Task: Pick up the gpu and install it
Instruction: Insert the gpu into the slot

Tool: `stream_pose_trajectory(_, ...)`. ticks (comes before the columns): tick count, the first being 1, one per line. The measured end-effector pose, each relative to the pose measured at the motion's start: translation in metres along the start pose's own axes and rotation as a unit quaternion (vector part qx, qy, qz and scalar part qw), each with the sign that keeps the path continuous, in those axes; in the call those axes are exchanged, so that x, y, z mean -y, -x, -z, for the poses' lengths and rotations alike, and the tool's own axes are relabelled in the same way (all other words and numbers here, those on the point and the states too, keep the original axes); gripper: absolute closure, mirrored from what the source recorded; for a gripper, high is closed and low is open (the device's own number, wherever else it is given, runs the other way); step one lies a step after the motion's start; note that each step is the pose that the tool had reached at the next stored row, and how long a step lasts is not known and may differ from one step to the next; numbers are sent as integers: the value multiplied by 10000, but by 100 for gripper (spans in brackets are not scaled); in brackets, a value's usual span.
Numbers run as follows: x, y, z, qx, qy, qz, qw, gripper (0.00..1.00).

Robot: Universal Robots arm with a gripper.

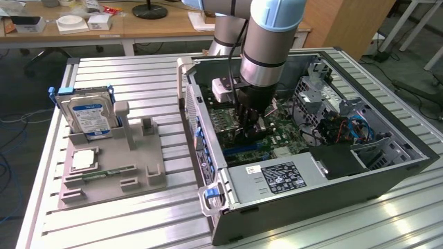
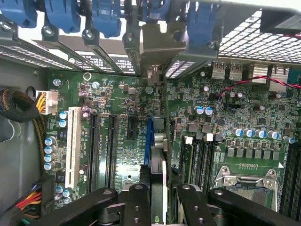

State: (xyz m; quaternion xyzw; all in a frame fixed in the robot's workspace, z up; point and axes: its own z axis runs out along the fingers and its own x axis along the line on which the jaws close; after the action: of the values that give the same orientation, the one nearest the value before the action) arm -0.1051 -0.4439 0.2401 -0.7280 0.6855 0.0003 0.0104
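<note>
My gripper reaches down inside the open computer case, just above the green motherboard. In the wrist view the gripper is shut on the gpu, which I see edge-on between the two black fingers. The card stands upright along the long blue slot. Its silver end bracket is up against the case's rear slot openings. I cannot tell whether the card's edge is seated in the slot.
A grey fixture at the exterior view's left holds a blue-labelled hard drive, a memory stick and a processor chip. The case also holds a power supply, cable bundles and a processor socket.
</note>
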Motion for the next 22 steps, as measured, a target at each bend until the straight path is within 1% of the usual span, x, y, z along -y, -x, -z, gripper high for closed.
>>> stream_pose_trajectory(11,0,0,0,0,0,0,10000,74)
stream_pose_trajectory(17,-2,-31,0,0,0,0,10000,74)
stream_pose_trajectory(22,-2,-37,0,-1,0,0,10000,74)
